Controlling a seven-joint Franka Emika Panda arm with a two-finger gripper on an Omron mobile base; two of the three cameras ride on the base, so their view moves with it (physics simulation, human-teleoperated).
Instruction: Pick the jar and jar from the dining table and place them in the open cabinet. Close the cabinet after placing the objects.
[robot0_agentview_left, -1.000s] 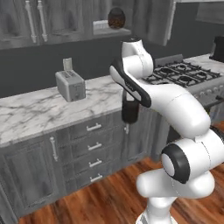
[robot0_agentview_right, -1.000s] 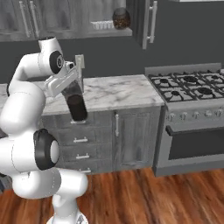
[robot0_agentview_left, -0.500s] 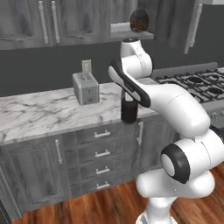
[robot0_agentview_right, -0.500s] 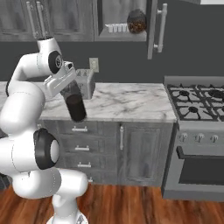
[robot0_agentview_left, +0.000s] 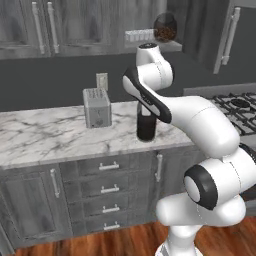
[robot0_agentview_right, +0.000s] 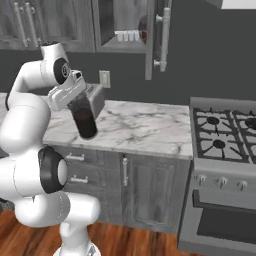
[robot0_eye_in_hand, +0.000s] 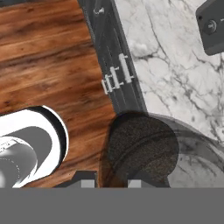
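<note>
Glass and brown-filled, the tall jar (robot0_agentview_left: 145, 126) hangs clamped in the claw (robot0_agentview_left: 144, 114) above the front edge of the marble tabletop (robot0_agentview_left: 45, 137). Beside it stands a toaster (robot0_agentview_left: 97, 107). Up in the open cabinet (robot0_agentview_right: 128, 25), the round jar (robot0_agentview_left: 164, 27) sits on the shelf.

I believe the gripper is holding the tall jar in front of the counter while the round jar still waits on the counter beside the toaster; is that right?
Not quite. The round jar already sits on the open cabinet shelf, as the left base view shows. The rest holds: the gripper holds the tall jar in front of the counter with the toaster.
</note>
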